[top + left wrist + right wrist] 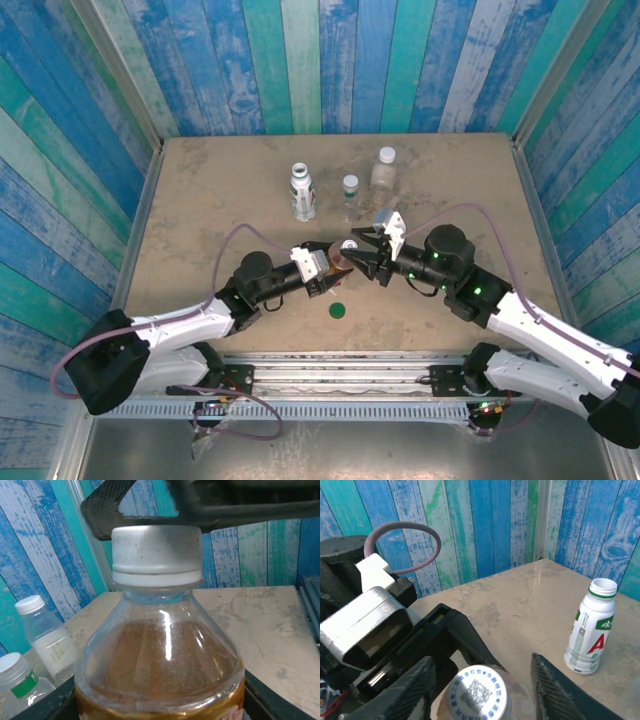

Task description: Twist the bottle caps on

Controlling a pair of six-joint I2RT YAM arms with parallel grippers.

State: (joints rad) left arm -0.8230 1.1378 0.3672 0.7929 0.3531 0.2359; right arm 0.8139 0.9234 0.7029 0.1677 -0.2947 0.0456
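Note:
The bottle with amber-orange liquid (160,670) stands upright with a pale grey cap (156,555) on its neck. My left gripper (330,265) is shut on its body, the dark jaws showing at both lower corners of the left wrist view. My right gripper (482,690) hovers open around the cap (477,695), with its fingers (560,690) on either side and apart from it. A dark green cap (337,310) lies on the table in front of the grippers. The white-labelled bottle (590,635) stands uncapped farther back.
Two clear bottles with white caps stand at the back, a small one (350,195) and a larger one (385,168), beside the white-labelled bottle (302,190). Blue-green plank walls (320,60) close in the tan table (200,200) on three sides.

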